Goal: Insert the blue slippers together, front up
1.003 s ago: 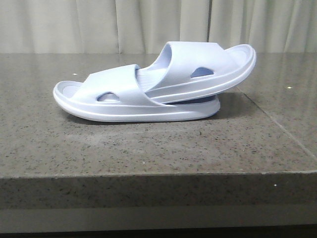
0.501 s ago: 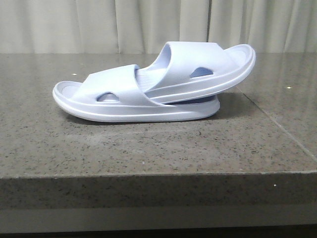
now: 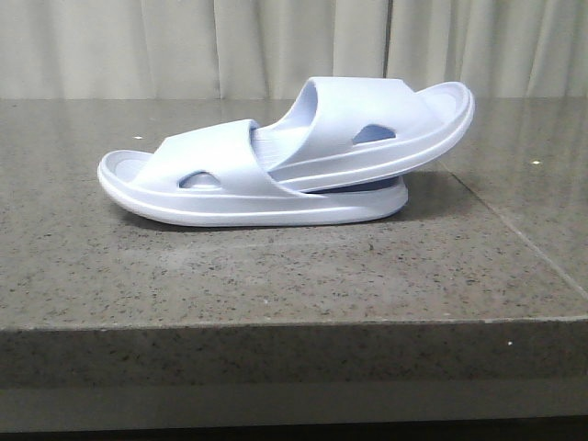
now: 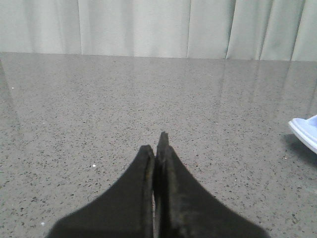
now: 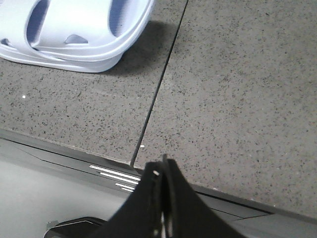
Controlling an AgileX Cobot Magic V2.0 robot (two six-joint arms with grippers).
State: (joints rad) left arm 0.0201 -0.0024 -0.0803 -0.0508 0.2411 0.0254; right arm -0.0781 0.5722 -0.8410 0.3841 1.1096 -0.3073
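Note:
Two pale lavender-blue slippers lie nested on the grey stone table. The lower slipper (image 3: 216, 179) rests flat, its open end to the left. The upper slipper (image 3: 377, 124) is pushed under the lower one's strap and tilts up to the right. Both show in the right wrist view (image 5: 74, 32), and one tip shows in the left wrist view (image 4: 306, 131). No gripper appears in the front view. My left gripper (image 4: 157, 144) is shut and empty, low over bare table, apart from the slippers. My right gripper (image 5: 162, 166) is shut and empty, over the table's front edge.
The stone table (image 3: 276, 266) has a seam (image 3: 514, 230) running to the right of the slippers, also seen in the right wrist view (image 5: 158, 89). The front edge (image 3: 294, 322) drops off below. Curtains (image 3: 184, 46) hang behind the table.

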